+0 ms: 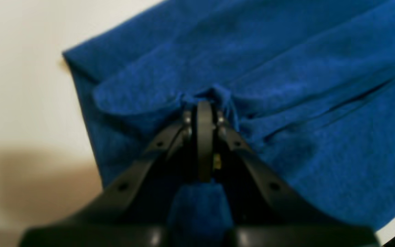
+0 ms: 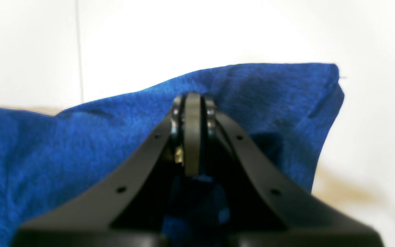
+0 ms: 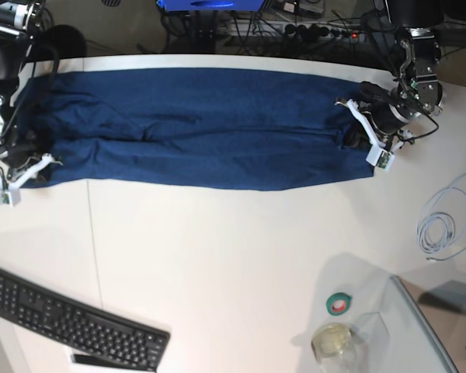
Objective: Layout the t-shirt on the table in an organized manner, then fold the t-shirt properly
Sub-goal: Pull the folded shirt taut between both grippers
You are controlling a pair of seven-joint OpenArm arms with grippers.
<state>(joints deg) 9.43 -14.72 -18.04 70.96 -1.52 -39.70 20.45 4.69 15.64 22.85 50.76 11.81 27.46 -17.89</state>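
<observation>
1. The left gripper (image 1: 204,103) is clamped tight on the t-shirt (image 3: 202,128); in its wrist view the fingers press together on a bunched pinch of blue cloth, and folds fan out from that pinch.
2. In the base view this gripper (image 3: 356,128) sits at the right-hand short end of the cloth, roughly midway along that end.
3. The right gripper (image 2: 193,99) is likewise clenched on the fabric, its fingers meeting on a raised ridge of cloth close to a corner.
4. In the base view it (image 3: 27,155) grips the opposite short end, by the near corner.
5. The t-shirt lies as a long narrow band on the table (image 3: 233,249), stretched between the two grippers.
6. Its long axis runs from one gripper straight across to the other, side to side along the far part of the tabletop.
7. A lengthwise crease runs down the middle of the band.
8. A keyboard (image 3: 74,320) lies well apart on the near side of the right gripper; a cable coil (image 3: 439,225) and tape roll (image 3: 339,304) lie well nearer the camera than the left gripper.
</observation>
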